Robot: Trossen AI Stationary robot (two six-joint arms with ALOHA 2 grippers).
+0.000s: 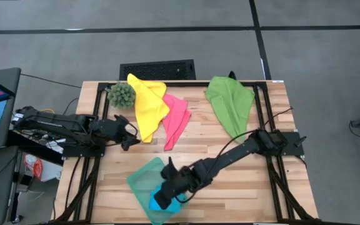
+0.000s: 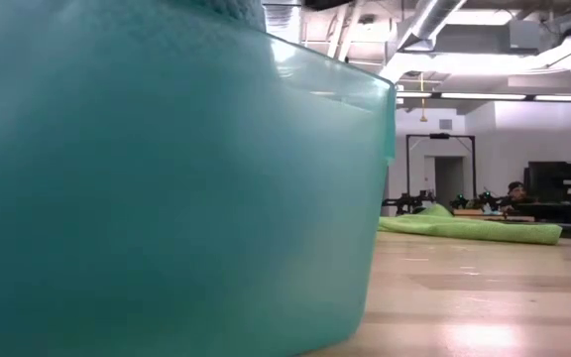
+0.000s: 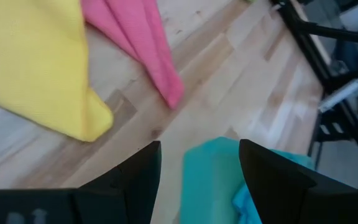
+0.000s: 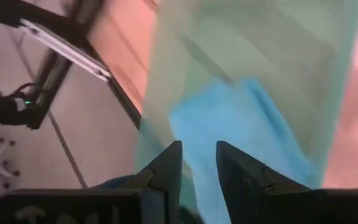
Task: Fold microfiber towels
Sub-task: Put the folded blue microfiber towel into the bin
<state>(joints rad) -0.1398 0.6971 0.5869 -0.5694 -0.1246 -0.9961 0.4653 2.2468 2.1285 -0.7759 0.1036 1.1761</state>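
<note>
Right gripper (image 1: 161, 199), fingers slightly parted and pinching nothing visible, sits over the blue towel (image 1: 167, 203) in the tray (image 1: 144, 181). Left gripper (image 1: 132, 136), spread, waits beside the yellow towel (image 1: 147, 106).

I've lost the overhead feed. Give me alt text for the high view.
The right end effector hangs over the blue towel in the teal tray at the table's near edge. The left end effector waits, open, beside the yellow towel; the pink towel and green towel lie behind.
</note>
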